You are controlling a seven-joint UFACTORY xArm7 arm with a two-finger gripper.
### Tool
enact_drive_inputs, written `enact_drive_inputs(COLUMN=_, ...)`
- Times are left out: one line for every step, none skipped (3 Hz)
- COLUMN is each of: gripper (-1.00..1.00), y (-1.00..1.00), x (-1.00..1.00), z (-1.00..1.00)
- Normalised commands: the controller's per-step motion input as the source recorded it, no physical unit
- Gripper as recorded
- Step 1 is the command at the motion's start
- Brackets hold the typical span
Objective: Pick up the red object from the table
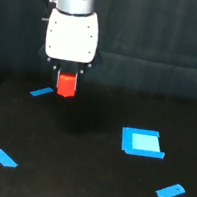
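Note:
The red object [66, 85], a small red-orange faceted block, hangs under the white gripper body in the upper left of the exterior view. My gripper [67, 82] is shut on it, with dark fingers on either side of its top. The block appears lifted off the black table [76, 174], with a faint dark shadow below it. The fingertips are mostly hidden against the dark background.
A flat blue square piece [141, 142] lies right of centre. A small blue strip [41, 91] lies just left of the block. More blue pieces lie at the lower left [4, 157] and lower right [170, 191]. A dark curtain backdrop stands behind.

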Motion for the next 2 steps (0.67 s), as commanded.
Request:
enact_drive_inputs(gripper=-0.99, y=0.02, x=-0.01, z=0.17)
enact_drive_inputs(gripper=-0.9, y=-0.01, x=-0.01, z=0.08)
